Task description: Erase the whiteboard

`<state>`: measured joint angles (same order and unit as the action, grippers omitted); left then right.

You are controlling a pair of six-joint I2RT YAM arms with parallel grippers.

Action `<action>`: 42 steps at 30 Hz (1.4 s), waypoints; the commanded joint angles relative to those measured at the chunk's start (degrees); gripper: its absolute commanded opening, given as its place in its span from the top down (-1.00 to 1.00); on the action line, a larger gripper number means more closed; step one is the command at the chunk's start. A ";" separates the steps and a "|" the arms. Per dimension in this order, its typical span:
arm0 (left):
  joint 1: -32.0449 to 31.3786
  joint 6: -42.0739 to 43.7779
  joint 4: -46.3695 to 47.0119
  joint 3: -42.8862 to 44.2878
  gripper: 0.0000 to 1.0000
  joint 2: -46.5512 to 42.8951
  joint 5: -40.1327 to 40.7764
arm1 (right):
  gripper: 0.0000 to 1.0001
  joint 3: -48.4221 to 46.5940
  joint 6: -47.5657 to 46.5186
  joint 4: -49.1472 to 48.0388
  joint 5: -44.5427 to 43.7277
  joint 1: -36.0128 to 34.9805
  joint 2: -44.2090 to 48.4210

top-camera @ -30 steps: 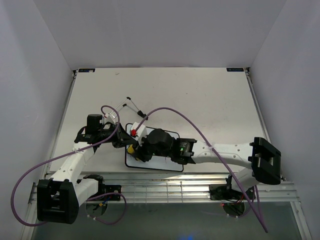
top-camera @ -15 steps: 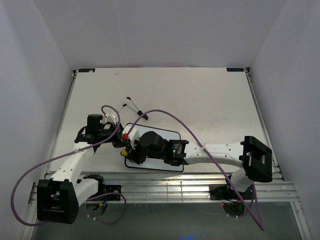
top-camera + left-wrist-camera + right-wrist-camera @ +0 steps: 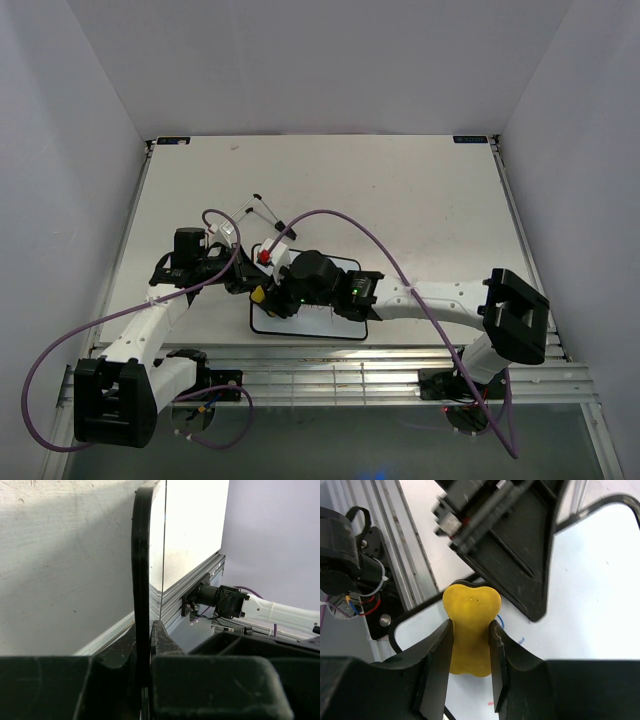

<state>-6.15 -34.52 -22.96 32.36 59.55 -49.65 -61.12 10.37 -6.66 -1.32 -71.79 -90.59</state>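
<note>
On the white table (image 3: pixel 420 200), a black-framed glossy whiteboard (image 3: pixel 305 326) is pinched edgewise by the left tool (image 3: pixel 145 652). A yellow bone-shaped eraser (image 3: pixel 471 607) is clamped by the right tool (image 3: pixel 470 647).

Left arm (image 3: pixel 150 328) and right arm (image 3: pixel 445 299) angle inward, right fingers (image 3: pixel 436 666) clamped, left fingers (image 3: pixel 215 690) seemingly clamped.

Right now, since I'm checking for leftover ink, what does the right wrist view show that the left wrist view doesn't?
Only right wrist: the small yellow bone-shaped eraser pinched in the right hand, faint blue marks beside it. Only left wrist: the pale side wall. Both: the glossy white, black-framed whiteboard, gripped by the left hand.
</note>
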 commanded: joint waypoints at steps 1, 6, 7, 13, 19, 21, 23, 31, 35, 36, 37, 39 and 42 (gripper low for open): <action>-0.79 2.18 0.46 0.51 1.00 -1.98 1.31 | 0.52 4.69 -0.70 4.99 -4.39 2.62 -0.30; -0.79 2.09 0.46 0.42 1.00 -2.16 1.31 | 0.52 8.12 -0.70 4.99 -3.51 4.28 1.20; -0.88 2.09 0.46 0.51 1.00 -2.16 1.22 | 0.52 9.43 -0.62 4.99 -3.42 4.55 1.55; -0.97 2.09 0.46 0.42 1.00 -2.07 1.31 | 0.52 12.69 0.09 4.98 -2.72 7.19 2.26; -0.97 2.09 0.46 0.42 1.00 -2.24 1.22 | 0.53 14.10 0.97 5.77 -2.54 8.95 2.08; -1.05 2.09 0.46 0.42 1.00 -2.16 1.22 | 0.53 13.40 1.23 6.48 -1.58 8.95 2.08; -1.14 2.09 0.55 0.51 1.00 -2.16 1.22 | 0.53 12.78 1.06 6.57 0.69 8.77 1.99; -1.23 2.00 0.55 0.42 1.00 -2.24 1.40 | 0.53 5.07 -0.53 13.06 4.48 4.56 1.47; -1.23 1.92 0.64 0.34 1.00 -2.33 1.48 | 0.53 1.28 -0.26 17.81 3.17 3.15 0.06; -1.23 1.92 0.55 0.34 1.00 -2.33 1.48 | 0.53 0.75 -0.09 19.21 2.99 2.71 -0.03; -1.23 1.92 0.55 0.42 1.00 -2.33 1.48 | 0.52 0.39 0.09 19.66 2.99 2.53 -0.20; -1.14 1.92 0.64 0.34 1.00 -2.42 1.48 | 0.53 -0.05 0.18 19.66 3.52 1.92 -0.29; -1.23 1.92 0.64 0.34 1.00 -2.42 1.57 | 0.52 -0.84 0.70 18.96 4.13 1.57 -0.56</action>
<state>-6.33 -35.77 -25.82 32.23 59.24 -49.39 -61.12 10.48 7.68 -1.13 -67.90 -88.55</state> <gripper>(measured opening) 0.172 0.373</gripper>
